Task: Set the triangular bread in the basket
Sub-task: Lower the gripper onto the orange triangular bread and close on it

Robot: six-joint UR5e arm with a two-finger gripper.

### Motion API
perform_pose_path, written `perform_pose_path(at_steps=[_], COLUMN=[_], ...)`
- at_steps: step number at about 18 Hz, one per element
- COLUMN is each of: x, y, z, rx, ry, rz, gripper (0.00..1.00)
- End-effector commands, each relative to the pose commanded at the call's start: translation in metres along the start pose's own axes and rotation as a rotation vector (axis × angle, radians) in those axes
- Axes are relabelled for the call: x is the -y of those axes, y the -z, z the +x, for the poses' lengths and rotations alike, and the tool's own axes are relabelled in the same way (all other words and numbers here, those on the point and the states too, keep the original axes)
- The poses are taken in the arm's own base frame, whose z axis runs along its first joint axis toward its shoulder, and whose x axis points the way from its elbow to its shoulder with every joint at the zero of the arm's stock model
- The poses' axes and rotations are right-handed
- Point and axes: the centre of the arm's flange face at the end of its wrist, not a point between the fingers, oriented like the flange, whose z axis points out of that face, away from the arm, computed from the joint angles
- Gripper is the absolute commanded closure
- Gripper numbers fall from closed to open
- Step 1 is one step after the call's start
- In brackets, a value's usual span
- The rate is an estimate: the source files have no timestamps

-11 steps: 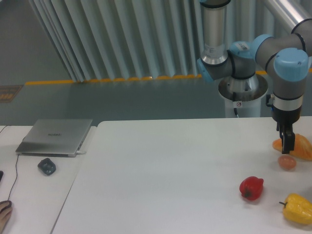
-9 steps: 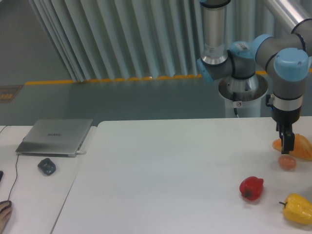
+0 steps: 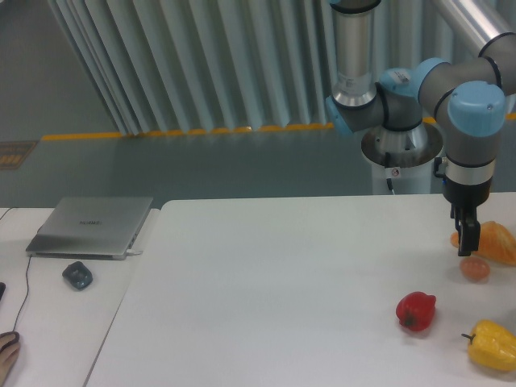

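The triangular bread (image 3: 495, 243), a glossy golden-orange wedge, is at the table's far right edge and partly cut off by the frame. My gripper (image 3: 468, 242) points straight down over the bread's left end. Its dark fingers (image 3: 468, 234) are open above that end, and a sliver of crust shows to their left. The basket is out of view.
A small round tan-orange ball (image 3: 475, 269) lies just below the gripper. A red pepper (image 3: 416, 311) and a yellow bell pepper (image 3: 493, 345) sit nearer the front right. On the left table are a closed laptop (image 3: 91, 226) and a dark mouse (image 3: 77, 276).
The gripper has shifted slightly left. The other objects have not moved.
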Motion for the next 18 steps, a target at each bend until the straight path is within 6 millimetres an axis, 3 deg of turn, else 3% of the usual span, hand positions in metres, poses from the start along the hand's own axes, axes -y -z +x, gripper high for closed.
perform_pose_path(at_steps=[3,9,18], x=[-0.008,-0.017,-0.028], y=[-0.01,-0.006,-0.045], z=[0.007,0.01,0.037], rx=[-0.02,-0.021,-0.204], ry=[0.02,0.049,-0.015], rz=[0.007,-0.02,-0.237], gripper=[0.0,0.0,0.0])
